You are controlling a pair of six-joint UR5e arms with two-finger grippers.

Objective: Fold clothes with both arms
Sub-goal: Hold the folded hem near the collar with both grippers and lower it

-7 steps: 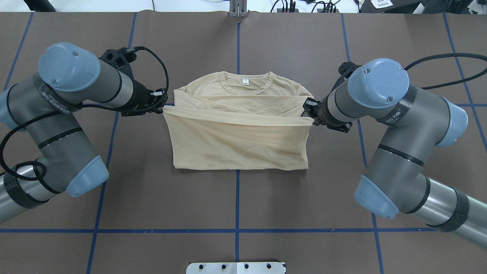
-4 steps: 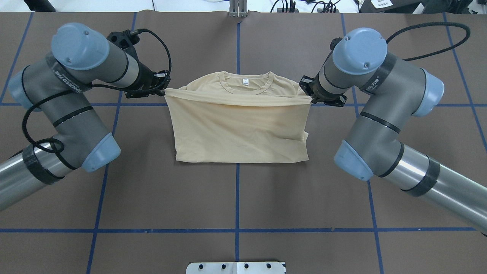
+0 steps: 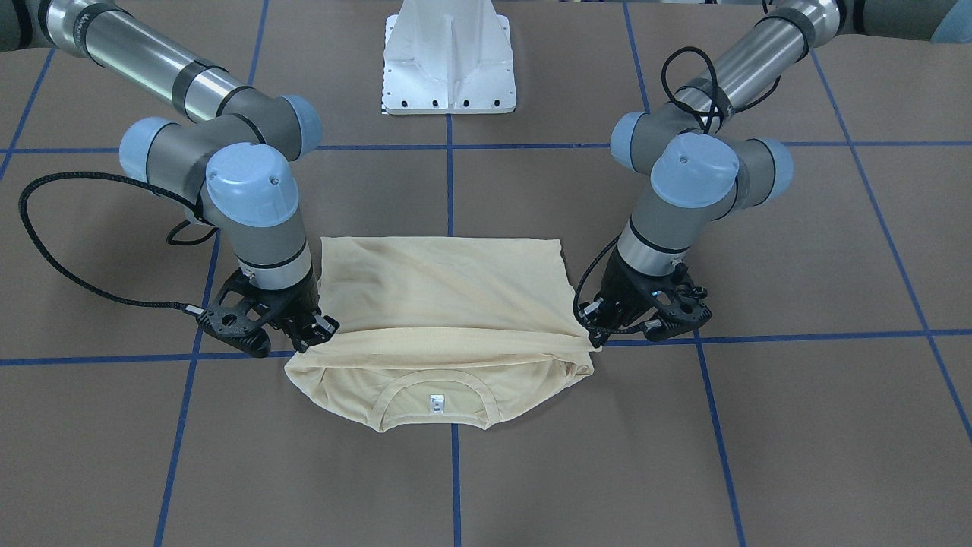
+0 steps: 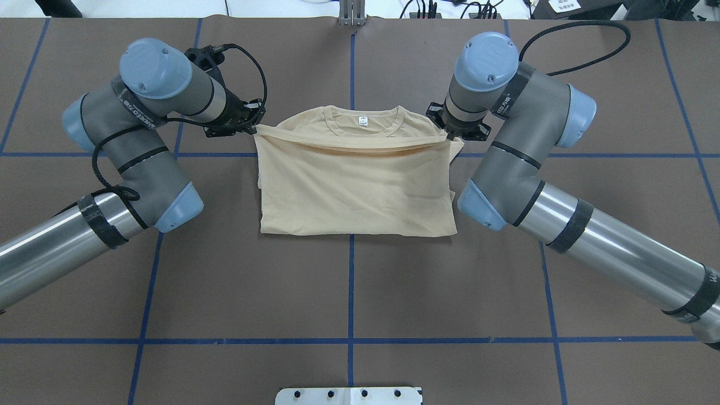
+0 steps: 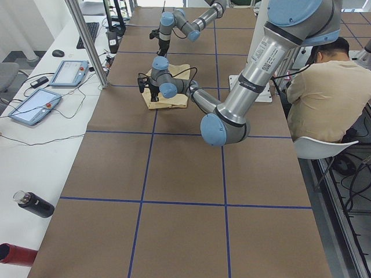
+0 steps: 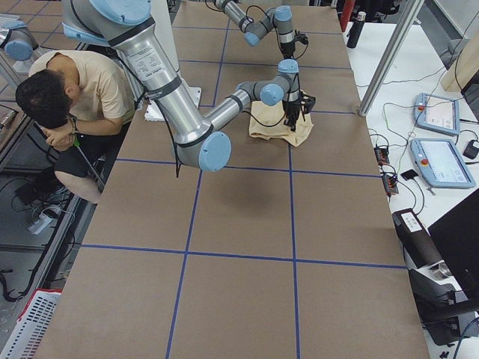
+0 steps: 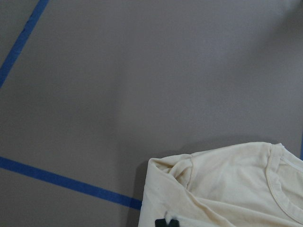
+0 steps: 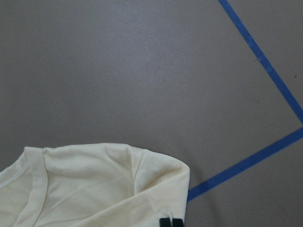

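place: robot lab | teach pendants [image 6: 441, 161] | blue-taped table [image 4: 253, 292] | seated person [image 5: 324, 98]

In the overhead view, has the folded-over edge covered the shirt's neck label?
No, the white neck label lies uncovered beyond the raised edge of the shirt.

shirt [image 4: 354, 185]: pale cream, lying mid-table with the neckline and its white neck label [image 4: 363, 120] on the far side, lower half doubled back over the body. The folded-over edge is taut just short of the collar, one corner pinched in the left gripper [image 4: 254, 125], the other in the right gripper [image 4: 448, 134]. left arm [image 4: 140, 152] and right arm [image 4: 523, 152], grey with light-blue caps, flank it with wrists pointing down.
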